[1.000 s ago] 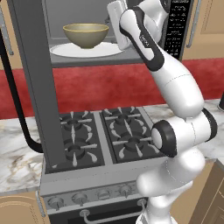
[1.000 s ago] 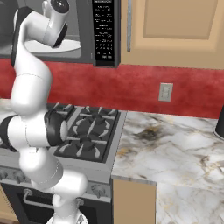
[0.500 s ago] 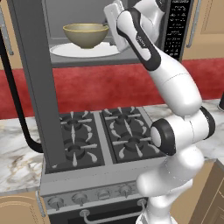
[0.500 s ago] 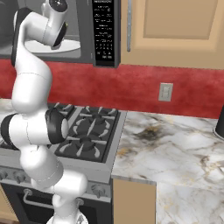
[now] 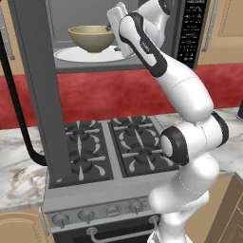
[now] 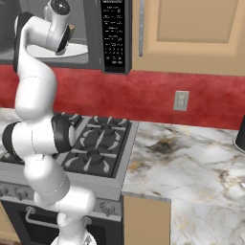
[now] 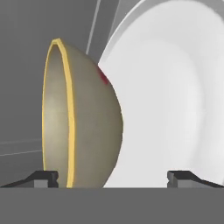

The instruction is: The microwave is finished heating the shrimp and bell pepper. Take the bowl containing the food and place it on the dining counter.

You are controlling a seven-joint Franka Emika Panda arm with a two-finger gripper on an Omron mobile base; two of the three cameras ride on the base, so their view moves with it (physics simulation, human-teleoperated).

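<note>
Two dark fingertips (image 7: 43, 179) of the tool (image 7: 113, 178) stand spread wide at the bottom of the hand view, gripping nothing. The yellow rim of the bowl (image 7: 81, 122) lies just inside the left tip, with the right tip well clear over the white turntable (image 7: 175, 96), so the wide jaws bracket the bowl's wall on its near side.

Nearest in the left base view is the stove (image 5: 102, 147), its burners bare, with the marbled counter (image 6: 191, 162) running off to the side. Above it the microwave (image 5: 190, 28) hangs with its door (image 5: 40, 90) swung fully open, and the arm reaches up into the cavity, the tool (image 5: 115, 21) just beside the bowl (image 5: 92, 38) on the turntable (image 5: 85, 54).

The step in hand looks like the approach to the grasp: nothing is pinched yet. The next move likely calls for easing forward until one finger sits inside the rim and the other outside, then closing, lifting slightly and drawing the bowl out level past the door.

Of the bowl's contents, a small red patch (image 7: 103, 78) peeks beyond its far side, probably the bell pepper; the shrimp cannot be made out.
</note>
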